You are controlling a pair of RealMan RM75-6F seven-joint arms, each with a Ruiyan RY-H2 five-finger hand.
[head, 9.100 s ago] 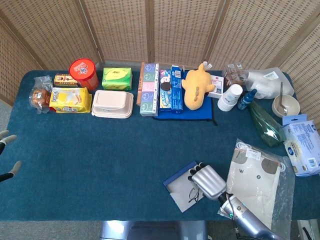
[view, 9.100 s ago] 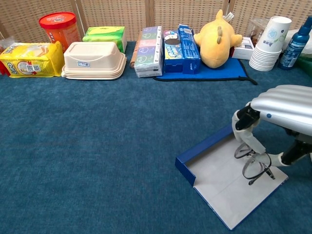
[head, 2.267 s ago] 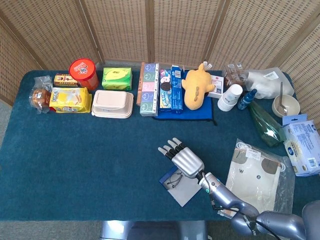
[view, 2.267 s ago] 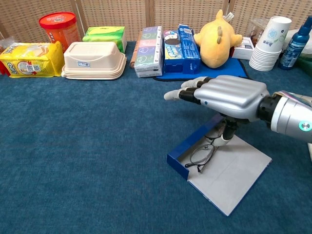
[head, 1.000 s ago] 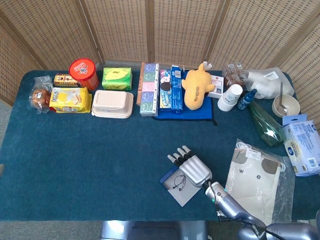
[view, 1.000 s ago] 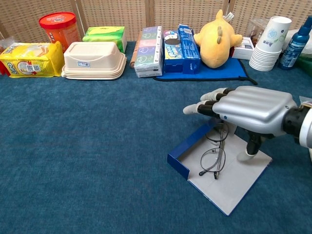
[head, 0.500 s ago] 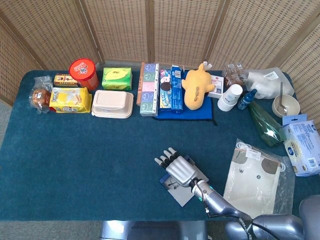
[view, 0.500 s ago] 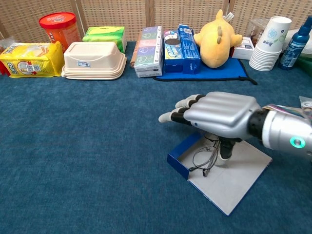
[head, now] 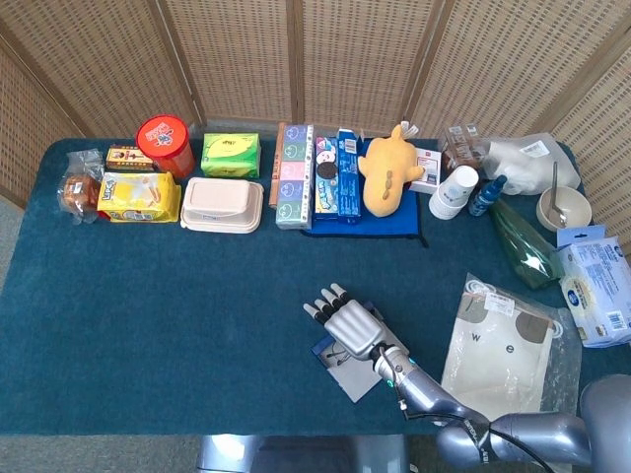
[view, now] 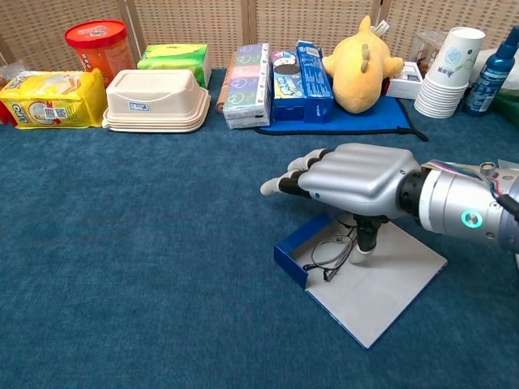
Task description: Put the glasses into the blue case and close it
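The blue case (view: 293,250) lies open near the table's front, its flat grey flap (view: 381,292) spread toward me. The thin wire-framed glasses (view: 328,253) lie inside, against the raised blue wall. My right hand (view: 350,181) hovers palm down over the case with its fingers stretched out to the left. Its thumb (view: 366,240) points down and touches the grey lining beside the glasses. In the head view the right hand (head: 347,328) covers most of the case (head: 347,372), and the glasses barely show. My left hand is in neither view.
Along the back stand a yellow plush (view: 359,66), paper cups (view: 448,72), a blue bottle (view: 492,74), snack boxes (view: 247,74), a beige food container (view: 153,100), a red canister (view: 98,47) and a yellow pack (view: 49,99). A clear bag with cloth (head: 503,355) lies right of the case.
My right hand has shifted left over the case. The glasses have slid from the middle of the lining toward the blue wall, and the case has moved slightly left.
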